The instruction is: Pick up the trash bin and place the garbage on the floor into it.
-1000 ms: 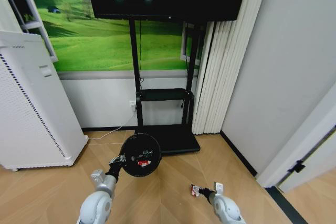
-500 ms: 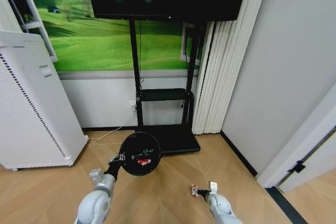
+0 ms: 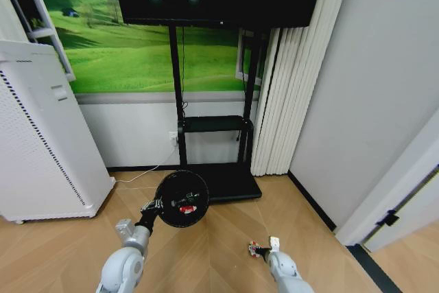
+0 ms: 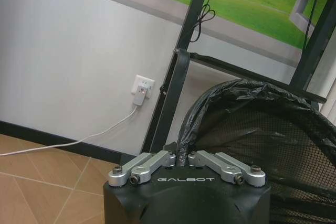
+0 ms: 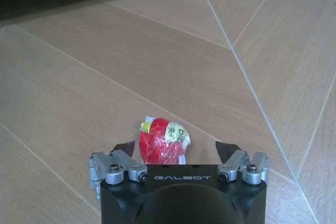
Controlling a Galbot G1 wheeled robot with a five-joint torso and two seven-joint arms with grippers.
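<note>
Wooden flooring is seen under the right gripper (image 5: pixel 173 148), lowered since a second ago with jaws spread around a red wrapper (image 5: pixel 163 140), while the trash bin (image 3: pixel 182 199), one red piece inside, is held clamped by the left gripper (image 4: pixel 183 157).

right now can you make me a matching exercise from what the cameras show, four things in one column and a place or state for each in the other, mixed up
Column 1
1. round black mesh trash bin with a bag liner
2. crumpled red and white wrapper
3. left gripper
4. tall white perforated appliance

Column 2
A. lying on the wooden floor between the open fingers of the right gripper
B. shut on the bin's rim
C. standing against the wall on the robot's left
D. held up off the floor with a red piece inside

Pairs: 1-D, 2-A, 3-B, 4-C
</note>
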